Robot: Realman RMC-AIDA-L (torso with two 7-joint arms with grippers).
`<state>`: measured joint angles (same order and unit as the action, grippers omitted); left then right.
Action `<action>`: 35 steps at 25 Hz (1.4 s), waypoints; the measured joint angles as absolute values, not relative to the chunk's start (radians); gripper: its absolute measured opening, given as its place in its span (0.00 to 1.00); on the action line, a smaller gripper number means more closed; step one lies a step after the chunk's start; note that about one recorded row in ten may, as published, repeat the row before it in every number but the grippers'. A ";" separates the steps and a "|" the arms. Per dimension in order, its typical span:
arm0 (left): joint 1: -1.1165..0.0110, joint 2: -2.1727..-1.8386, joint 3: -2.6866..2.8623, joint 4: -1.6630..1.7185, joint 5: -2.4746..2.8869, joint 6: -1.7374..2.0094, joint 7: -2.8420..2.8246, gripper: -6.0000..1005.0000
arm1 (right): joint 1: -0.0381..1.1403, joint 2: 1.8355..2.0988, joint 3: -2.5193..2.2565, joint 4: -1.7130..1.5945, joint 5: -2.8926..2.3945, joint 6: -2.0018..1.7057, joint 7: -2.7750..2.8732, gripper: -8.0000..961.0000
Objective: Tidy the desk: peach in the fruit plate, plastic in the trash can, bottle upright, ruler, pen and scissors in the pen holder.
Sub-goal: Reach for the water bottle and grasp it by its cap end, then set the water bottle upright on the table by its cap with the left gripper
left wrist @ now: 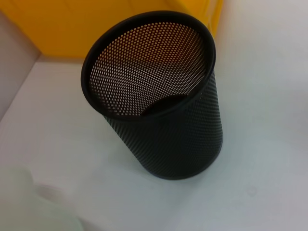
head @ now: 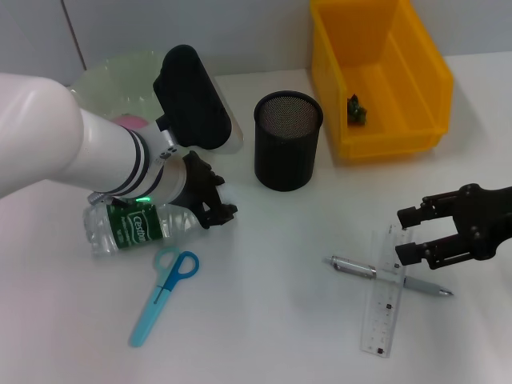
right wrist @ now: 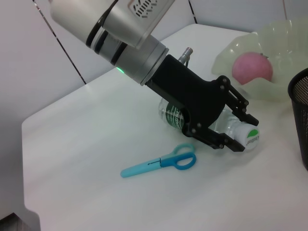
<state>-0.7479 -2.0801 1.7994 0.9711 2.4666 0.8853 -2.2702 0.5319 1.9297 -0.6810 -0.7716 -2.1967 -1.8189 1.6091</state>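
Scissors, ruler and pen lie loose outside my pen holder, peach sits plated, while my left gripper clamps the lying bottle and my right gripper hovers open.

Left gripper low at counter, jaws closed around lying bottle near cap end. Right gripper hovering high, jaws spread apart, holding nothing.
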 joint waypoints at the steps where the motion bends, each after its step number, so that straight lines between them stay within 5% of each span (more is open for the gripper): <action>1: -0.748 -2.080 1.799 0.972 2.467 0.885 -2.270 0.45 | 0.532 1.930 -0.681 -0.772 -2.197 -1.819 1.609 0.79; 35: -0.477 -2.066 1.360 1.395 2.306 1.135 -2.259 0.44 | 0.536 1.925 -0.676 -0.772 -2.191 -1.807 1.609 0.78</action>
<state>-0.4771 -2.0662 1.3596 1.3947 2.3058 1.1350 -2.2589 0.5364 1.9250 -0.6765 -0.7716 -2.1912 -1.8068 1.6091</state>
